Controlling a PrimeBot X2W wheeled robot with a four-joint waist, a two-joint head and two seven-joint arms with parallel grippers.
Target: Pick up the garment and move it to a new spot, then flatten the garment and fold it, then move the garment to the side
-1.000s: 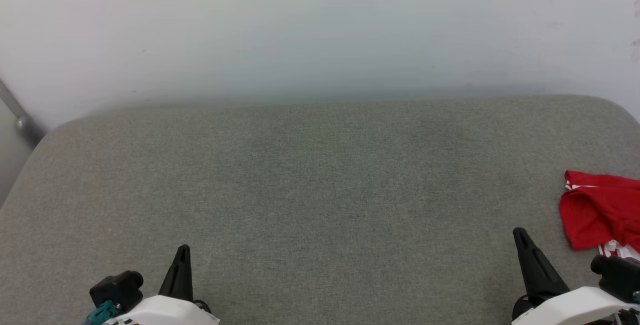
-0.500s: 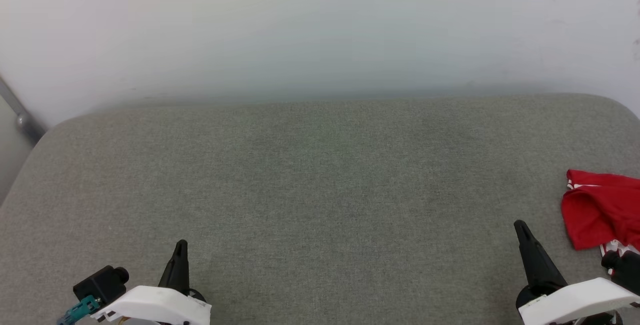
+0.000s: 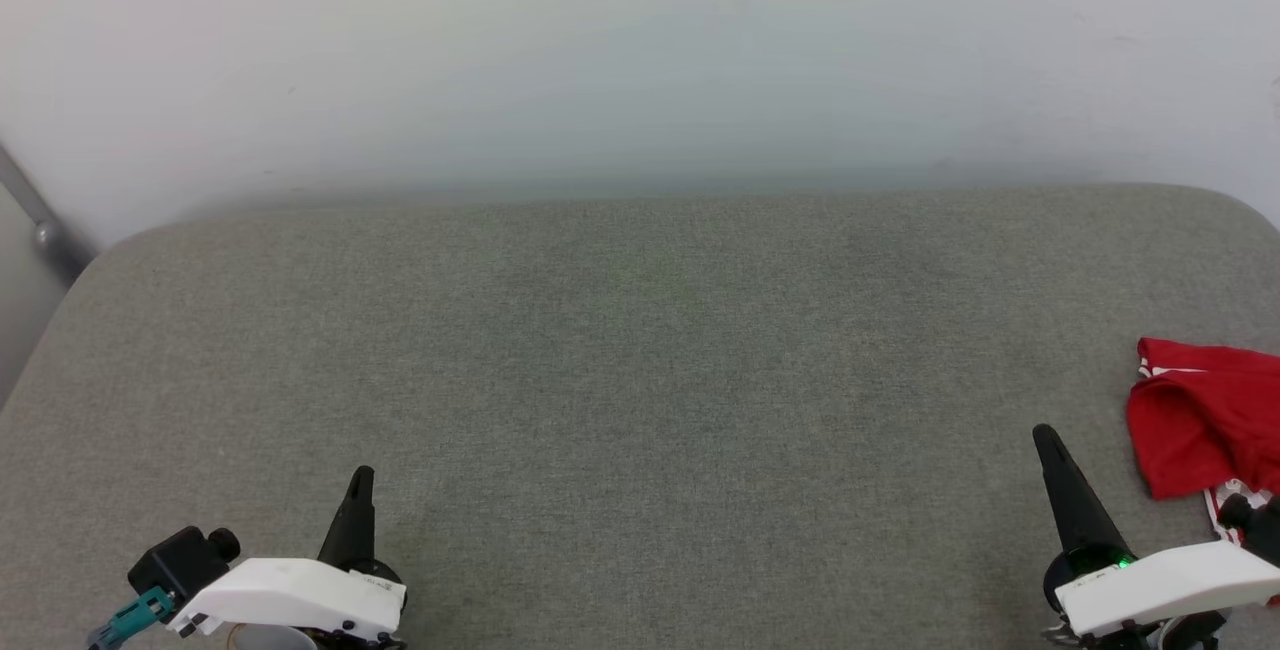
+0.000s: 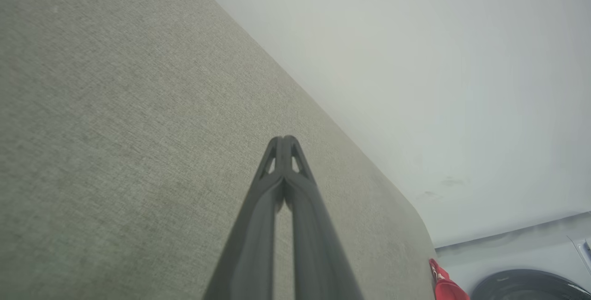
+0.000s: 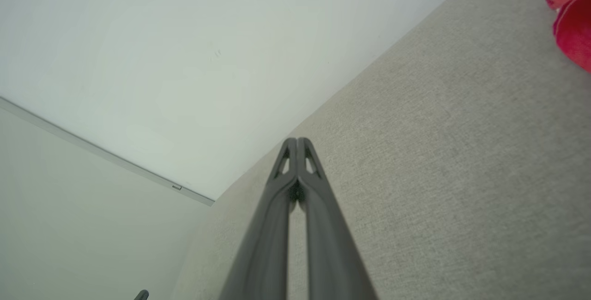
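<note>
The red garment (image 3: 1205, 415) lies bunched at the right edge of the grey cushion (image 3: 640, 350), partly cut off by the head view's border, with a bit of white striped panel near its lower edge. A corner of the garment (image 5: 575, 23) shows at the upper right of the right wrist view, and a small part of the garment (image 4: 443, 284) sits low in the left wrist view. My right gripper (image 3: 1043, 433) is shut and empty, a short way left of the cloth. My left gripper (image 3: 362, 475) is shut and empty at the lower left, far from it.
A pale wall (image 3: 640, 60) rises right behind the cushion's far edge. A grey metal bar (image 3: 40, 225) runs down at the far left. A dark round object (image 4: 526, 286) sits beyond the cushion's end in the left wrist view.
Both arms have shifted slightly: the fingertips sit a little higher in the head view and the white forearms have turned outward. The garment has not moved.
</note>
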